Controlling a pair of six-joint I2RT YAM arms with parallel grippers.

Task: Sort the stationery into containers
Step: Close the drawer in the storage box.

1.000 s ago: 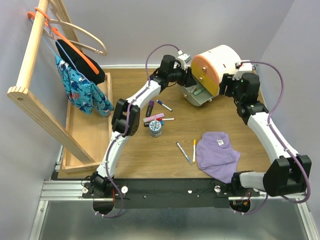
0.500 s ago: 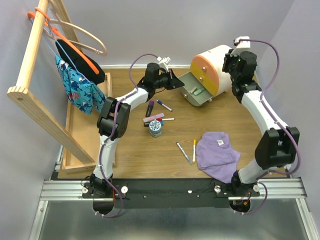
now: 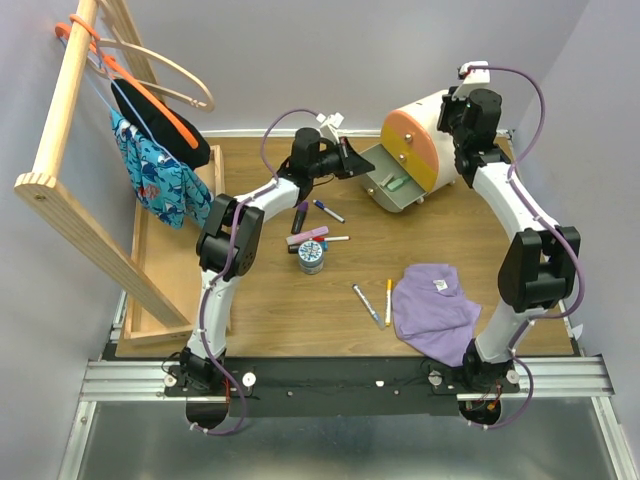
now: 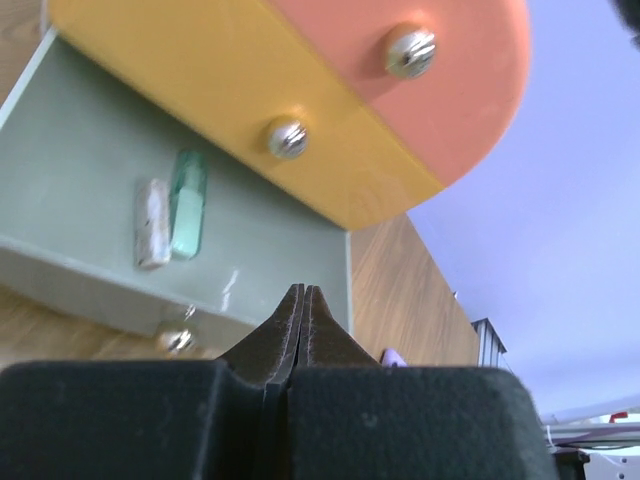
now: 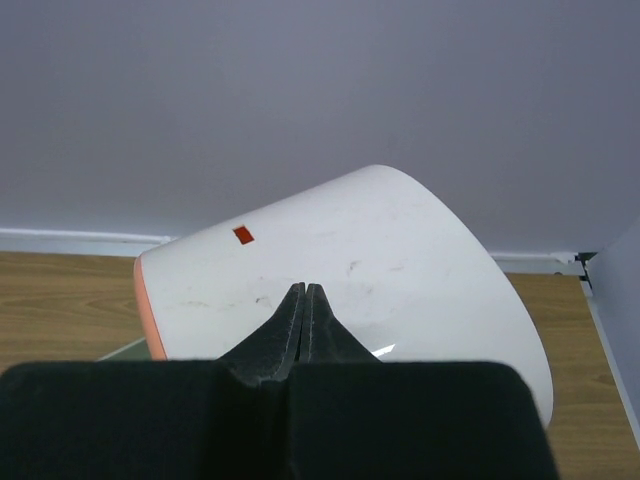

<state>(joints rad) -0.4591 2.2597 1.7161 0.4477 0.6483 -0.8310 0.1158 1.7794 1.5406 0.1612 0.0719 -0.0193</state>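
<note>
Stationery is mostly loose on the table, back of the L gripper toward the arm bases. The purple marker, blue pen, pink bar and round jar sit close together. Two more pens lie further back, just beside the purple cloth.

Only two small pcs are stowed, one green and one whitish. They lie side by side in the pulled-out grey-green drawer, straight ahead of the L tips. Its knob is just off the L tips, apart as far as I can tell. The yellow drawer and orange drawer past it are both closed.

The drawer unit faces the L gripper, so that arm has the direct line into the drawers. The R gripper is at the unit's back, w/ the cream shell right ahead of its tips. It's prob. there to brace the unit so it won't slide when a drawer moves. Can't tell if it touches.

Both grippers are pinched fully together w/ nothing between the fingers. So the L looks posed to nudge or hook, not carry.
</note>
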